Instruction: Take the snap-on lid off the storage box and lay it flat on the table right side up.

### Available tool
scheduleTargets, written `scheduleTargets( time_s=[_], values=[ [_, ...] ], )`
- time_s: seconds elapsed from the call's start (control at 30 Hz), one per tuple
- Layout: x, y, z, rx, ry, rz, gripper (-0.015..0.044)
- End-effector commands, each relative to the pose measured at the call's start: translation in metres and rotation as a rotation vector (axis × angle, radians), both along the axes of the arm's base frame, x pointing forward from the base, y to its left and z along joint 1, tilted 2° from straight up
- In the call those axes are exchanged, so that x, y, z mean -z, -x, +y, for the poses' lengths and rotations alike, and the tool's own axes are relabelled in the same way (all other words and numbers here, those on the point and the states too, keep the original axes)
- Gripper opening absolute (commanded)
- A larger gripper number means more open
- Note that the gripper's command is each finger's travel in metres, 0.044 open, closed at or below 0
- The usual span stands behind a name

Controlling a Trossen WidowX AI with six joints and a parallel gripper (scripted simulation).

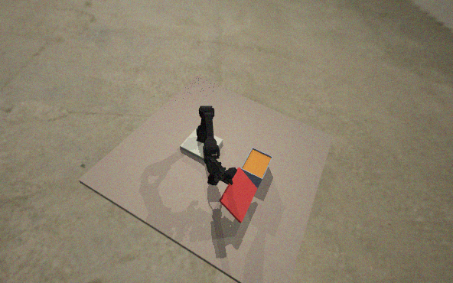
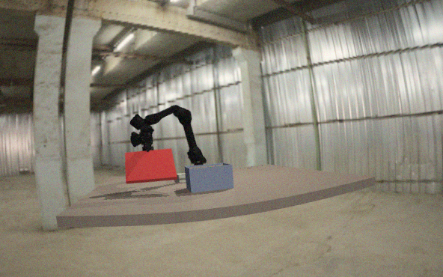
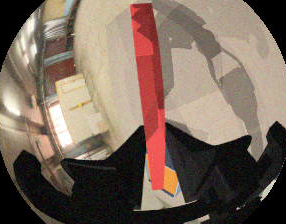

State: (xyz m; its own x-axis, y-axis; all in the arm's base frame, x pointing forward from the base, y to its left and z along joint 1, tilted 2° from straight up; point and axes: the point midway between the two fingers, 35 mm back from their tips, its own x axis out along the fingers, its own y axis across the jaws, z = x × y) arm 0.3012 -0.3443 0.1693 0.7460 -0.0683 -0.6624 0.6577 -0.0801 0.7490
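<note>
With the hand (image 1: 233, 176) (image 2: 148, 149) (image 3: 154, 128) gripping the red lid (image 1: 240, 195) (image 2: 150, 165) (image 3: 153, 90) by its edge, steeply tilted above the tabletop (image 1: 128, 183) (image 2: 275, 196) (image 3: 196, 107) beside the open blue box (image 1: 256, 164) (image 2: 209, 179) (image 3: 170, 181), lowering well meant going slowly, clear of the box, then easing the lid flat, right side up.
</note>
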Motion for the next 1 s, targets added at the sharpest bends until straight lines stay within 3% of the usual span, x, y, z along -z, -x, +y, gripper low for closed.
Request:
scheduleTargets(
  time_s=[0.0,0.97],
  values=[
    [-0.002,-0.001,0.000,-0.008,0.012,-0.014,0.0000],
    [0.021,-0.001,0.000,-0.008,0.012,-0.014,0.0000]
  ],
)
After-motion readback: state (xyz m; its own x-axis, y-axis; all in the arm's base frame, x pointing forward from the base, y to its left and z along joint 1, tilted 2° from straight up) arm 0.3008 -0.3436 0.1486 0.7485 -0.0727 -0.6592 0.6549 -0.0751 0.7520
